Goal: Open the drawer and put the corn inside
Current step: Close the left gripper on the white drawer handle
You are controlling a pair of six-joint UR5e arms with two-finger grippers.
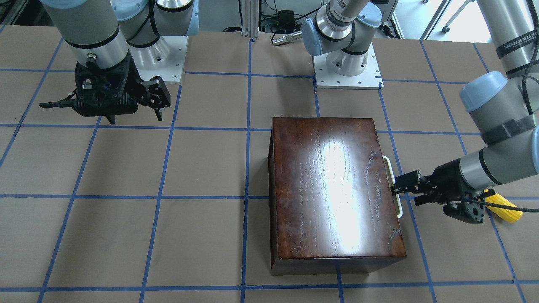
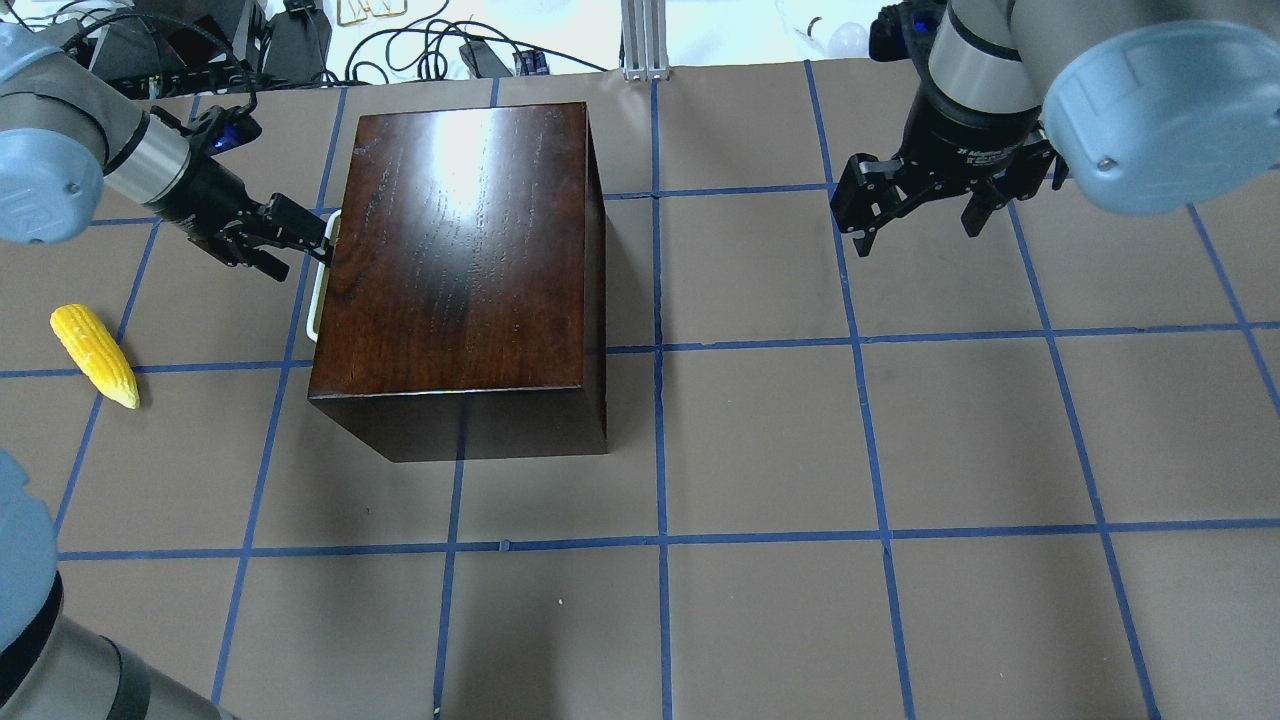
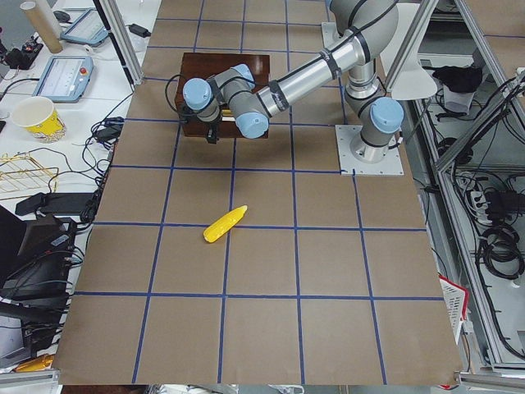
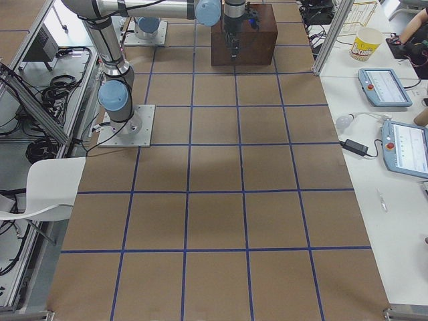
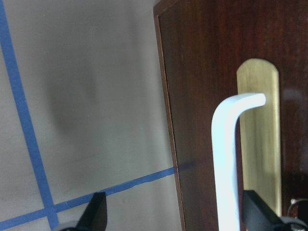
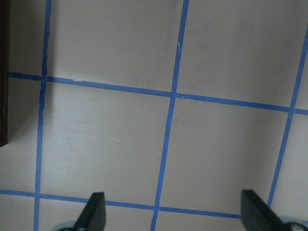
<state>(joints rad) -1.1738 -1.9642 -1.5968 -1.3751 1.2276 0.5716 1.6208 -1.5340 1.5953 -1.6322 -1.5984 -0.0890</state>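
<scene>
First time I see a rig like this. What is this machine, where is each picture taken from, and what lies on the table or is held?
These are two robot arms bolted to one table, each ending in a two-finger gripper. Four pictures come from fixed cameras: one across the table facing the robot, one over its shoulders, and one at each end of the table. The last two come from cameras on the wrists, looking where each gripper points. On the table stands a dark wooden box. Its drawer is shut and has a white handle. A yellow corn lies on the table beyond the handle side. The left gripper is open, straddling the handle; nothing is gripped yet. The right gripper hangs open over bare table, holding nothing.
</scene>
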